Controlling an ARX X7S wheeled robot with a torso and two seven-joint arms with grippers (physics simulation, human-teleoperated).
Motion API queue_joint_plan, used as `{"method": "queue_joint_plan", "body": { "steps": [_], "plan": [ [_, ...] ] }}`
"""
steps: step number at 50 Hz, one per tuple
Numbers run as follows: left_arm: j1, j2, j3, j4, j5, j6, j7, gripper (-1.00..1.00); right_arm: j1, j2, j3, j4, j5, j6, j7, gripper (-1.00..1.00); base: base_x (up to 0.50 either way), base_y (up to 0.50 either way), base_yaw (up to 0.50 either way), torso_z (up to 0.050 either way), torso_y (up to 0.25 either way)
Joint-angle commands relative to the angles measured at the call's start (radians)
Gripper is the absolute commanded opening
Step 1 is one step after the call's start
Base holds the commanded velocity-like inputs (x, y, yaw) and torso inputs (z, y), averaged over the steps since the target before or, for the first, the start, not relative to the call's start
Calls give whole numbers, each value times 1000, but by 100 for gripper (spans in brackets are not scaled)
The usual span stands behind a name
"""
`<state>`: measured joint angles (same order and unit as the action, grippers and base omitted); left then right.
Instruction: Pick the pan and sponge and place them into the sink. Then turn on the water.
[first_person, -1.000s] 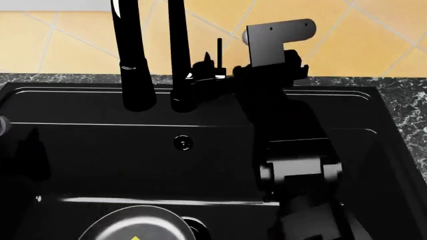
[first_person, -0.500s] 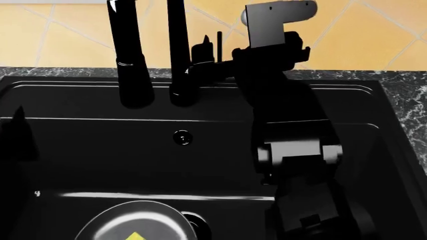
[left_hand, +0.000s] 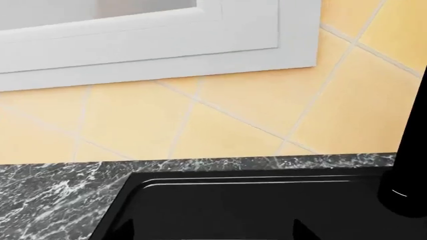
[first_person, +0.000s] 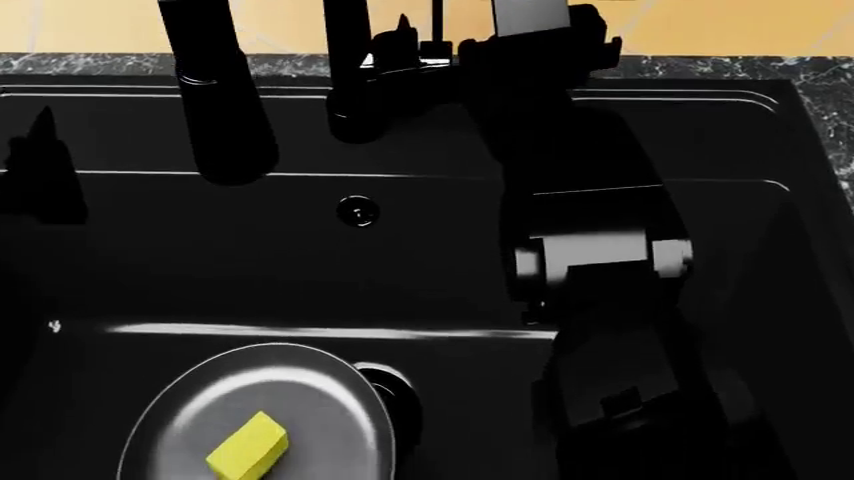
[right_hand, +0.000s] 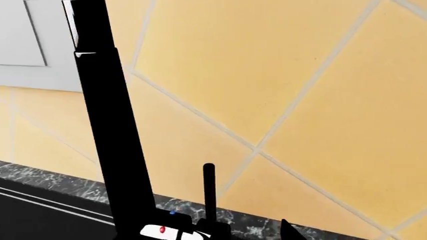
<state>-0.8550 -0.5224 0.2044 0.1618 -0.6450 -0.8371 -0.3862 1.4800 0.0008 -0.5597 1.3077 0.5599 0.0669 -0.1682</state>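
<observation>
The black sink holds the dark grey pan at its near left, beside the drain. The yellow sponge lies inside the pan. My right gripper is up at the black faucet, open, its fingers on either side of the thin lever. One fingertip shows in the right wrist view; the other is lost against the faucet. No water stream shows. My left gripper hangs open and holds nothing over the sink's left side.
Yellow tiled wall and a white window frame rise behind the marbled black counter. An overflow hole marks the sink's back wall. My right arm spans the sink's right half.
The head view has tilted down, so the pan and sponge show more fully and the faucet sits higher in view. My right gripper stays at the lever.
</observation>
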Motion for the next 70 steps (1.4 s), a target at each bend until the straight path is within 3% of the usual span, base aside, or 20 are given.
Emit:
{"method": "queue_joint_plan", "body": {
  "steps": [1,22,31,39,70],
  "plan": [
    [-103,22,30,-30,9,-30,1,100,41,0,-81,0,86,-9,17,100,0,0,0,11,-123],
    [-152,-9,10,-52,-11,-60,15,100,100,0,-62,0,61,-1,25,100,0,0,0,3,-20],
    [-175,-13,15,-75,-8,-58,28,100,145,0,-177,0,173,8,38,100,0,0,0,0,0],
    [-214,-2,25,-113,7,-42,37,100,151,0,-178,0,178,11,46,100,0,0,0,0,0],
    [-209,-19,31,-113,5,-41,45,100,164,0,-146,0,149,12,34,100,0,0,0,8,-188]
  ]
}}
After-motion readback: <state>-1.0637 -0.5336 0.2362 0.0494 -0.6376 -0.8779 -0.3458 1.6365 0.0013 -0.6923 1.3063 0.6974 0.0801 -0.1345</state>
